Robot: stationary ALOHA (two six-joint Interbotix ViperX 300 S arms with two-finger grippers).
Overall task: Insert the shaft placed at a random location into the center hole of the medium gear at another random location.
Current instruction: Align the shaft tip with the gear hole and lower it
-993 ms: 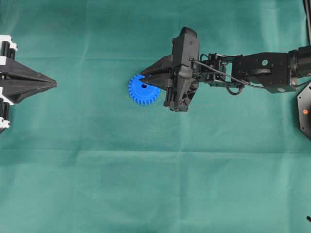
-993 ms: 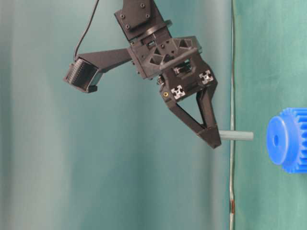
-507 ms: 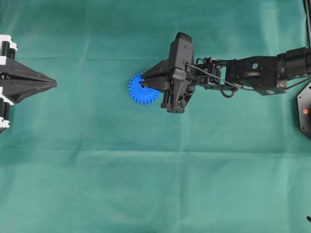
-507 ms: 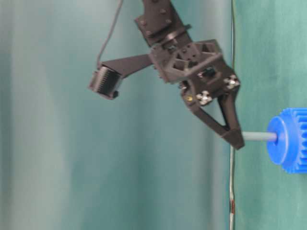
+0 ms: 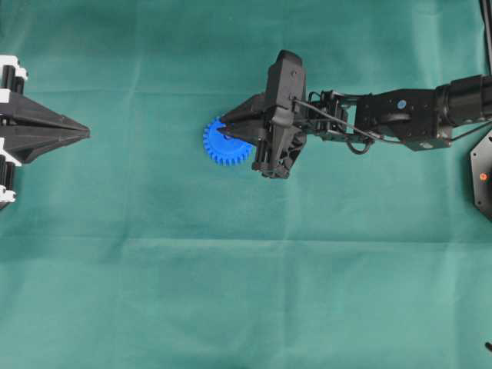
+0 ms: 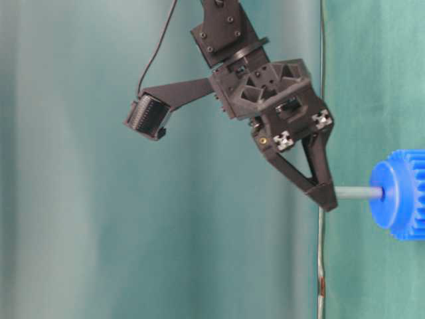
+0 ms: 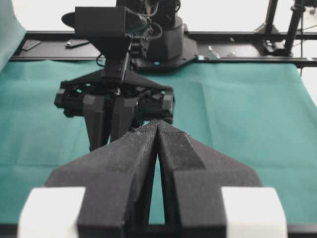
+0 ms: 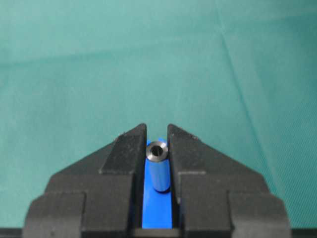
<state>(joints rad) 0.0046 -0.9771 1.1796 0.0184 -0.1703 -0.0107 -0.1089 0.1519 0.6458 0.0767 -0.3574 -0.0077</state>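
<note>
Right gripper (image 5: 223, 130) sits over the medium gear (image 5: 226, 144), jaws closed on the shaft (image 6: 358, 193). In the table-level view the shaft runs straight from the black fingertips (image 6: 323, 197) to the gear (image 6: 398, 193); its free end meets the blue face at the center hole, and depth of entry cannot be told. Most of the shaft's length shows bare between fingertips and gear face.

Right wrist view: the shaft (image 8: 158, 168) is clamped between the 2 fingers (image 8: 124, 153), its shiny ringed end toward the camera, with blue of the gear (image 8: 153, 208) filling the slot behind it. The hole itself is partly hidden by the shaft.

Overhead: the gear lies flat on the green tabletop (image 5: 231, 292), left of centre and toward the far side; the right gripper covers its right part, teeth showing around the left and near rim. The right arm reaches in from the right edge.

Left gripper (image 5: 86, 134) is at the left edge of the overhead view, well apart from the gear, pointing right. In the left wrist view its jaws are closed with tips touching (image 7: 157, 124) and nothing between them; the right gripper (image 7: 115, 126) is seen beyond, facing it.
</note>
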